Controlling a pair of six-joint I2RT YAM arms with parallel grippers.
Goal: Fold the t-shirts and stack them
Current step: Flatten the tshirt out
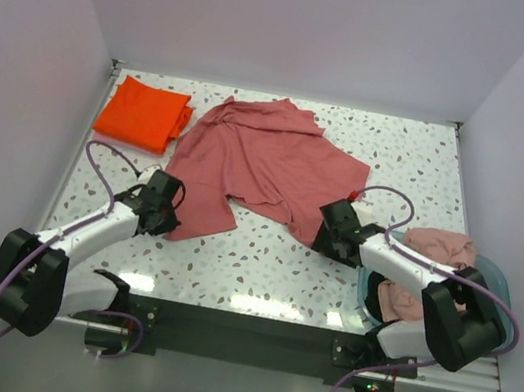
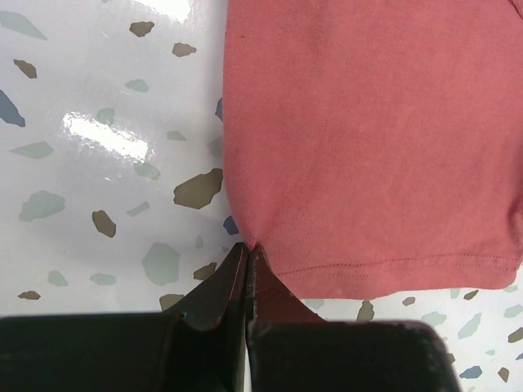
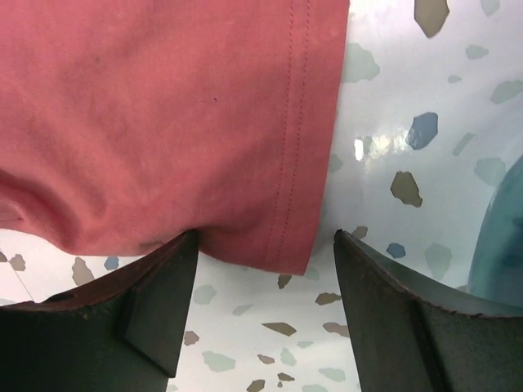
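A dusty salmon-pink t-shirt (image 1: 257, 165) lies spread and rumpled in the middle of the table. A bright orange t-shirt (image 1: 142, 114) lies folded at the back left. Pink and beige shirts (image 1: 436, 245) are heaped in the teal basin (image 1: 497, 273) at the right. My left gripper (image 1: 174, 213) is at the pink shirt's near left corner. In the left wrist view it (image 2: 248, 249) is shut, and the shirt's side edge (image 2: 368, 147) puckers at its tips. My right gripper (image 1: 326, 226) is open. In the right wrist view its fingers (image 3: 265, 238) straddle the shirt's hemmed near right corner (image 3: 294, 220).
White walls close in the speckled table (image 1: 269, 268) at the back and both sides. The basin's teal rim (image 3: 500, 245) shows just right of my right gripper. A black rail (image 1: 238, 329) runs along the near edge between the arm bases.
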